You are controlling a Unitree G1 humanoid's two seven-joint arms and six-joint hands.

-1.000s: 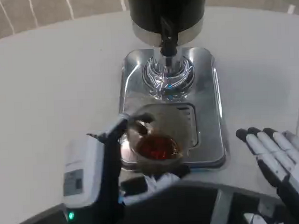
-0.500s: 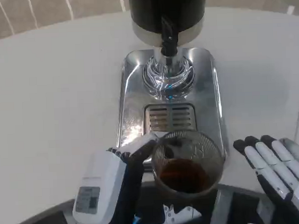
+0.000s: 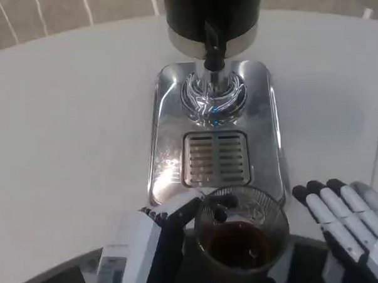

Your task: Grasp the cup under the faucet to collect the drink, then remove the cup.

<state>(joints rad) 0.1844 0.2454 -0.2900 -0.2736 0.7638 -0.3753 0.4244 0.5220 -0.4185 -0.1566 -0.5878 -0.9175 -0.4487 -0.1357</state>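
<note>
Left robot hand (image 3: 150, 253) gripping the drink-filled cup (image 3: 242, 234) near the tray's front edge; right robot hand (image 3: 346, 225) empty, fingers extended.

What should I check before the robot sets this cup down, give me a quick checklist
1. Left hand grips the cup: ok.
2. Cup holds dark drink: ok.
3. Cup off the drip grate: ok, it sits at the tray's near edge.
4. Cup upright: ok, rim looks level.
5. Right hand apart from the cup: ok, fingers spread.
6. Faucet dripping: cannot tell.
</note>
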